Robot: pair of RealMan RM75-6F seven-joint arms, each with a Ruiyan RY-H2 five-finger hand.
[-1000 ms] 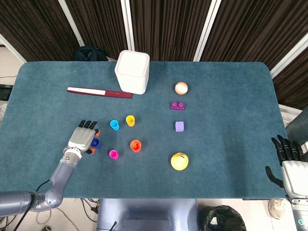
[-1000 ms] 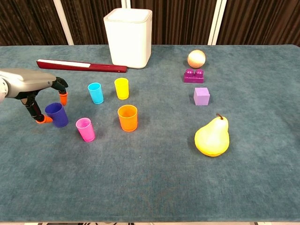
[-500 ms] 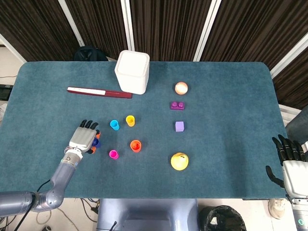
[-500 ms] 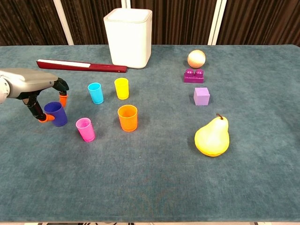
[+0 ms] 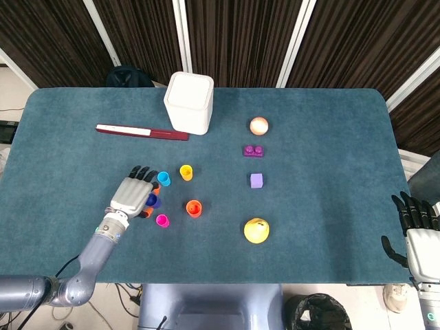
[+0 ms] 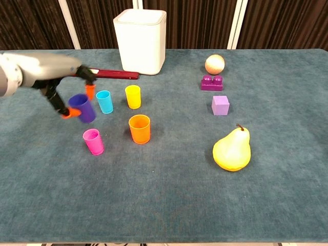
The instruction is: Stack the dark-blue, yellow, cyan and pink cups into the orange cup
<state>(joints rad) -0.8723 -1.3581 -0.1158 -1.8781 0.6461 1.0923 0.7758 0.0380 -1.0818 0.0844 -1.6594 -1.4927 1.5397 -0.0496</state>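
My left hand (image 5: 134, 194) (image 6: 61, 87) holds the dark-blue cup (image 6: 82, 108) (image 5: 152, 201) lifted off the table, left of the other cups. The orange cup (image 6: 139, 128) (image 5: 194, 207) stands upright in the middle. The pink cup (image 6: 94, 141) (image 5: 162, 221) stands below the held cup. The cyan cup (image 6: 104, 101) (image 5: 163, 179) and yellow cup (image 6: 133, 96) (image 5: 186, 172) stand behind. My right hand (image 5: 414, 223) hangs at the table's far right edge with fingers apart and nothing in it.
A white bin (image 6: 140, 40) and a dark red bar (image 6: 87, 72) lie at the back. On the right are a peach-coloured ball (image 6: 214, 64), a purple brick (image 6: 211, 83), a violet cube (image 6: 220, 105) and a yellow pear (image 6: 232, 149).
My left hand has risen off the table and moved right toward the cups, carrying the dark-blue cup. The right hand has barely moved.
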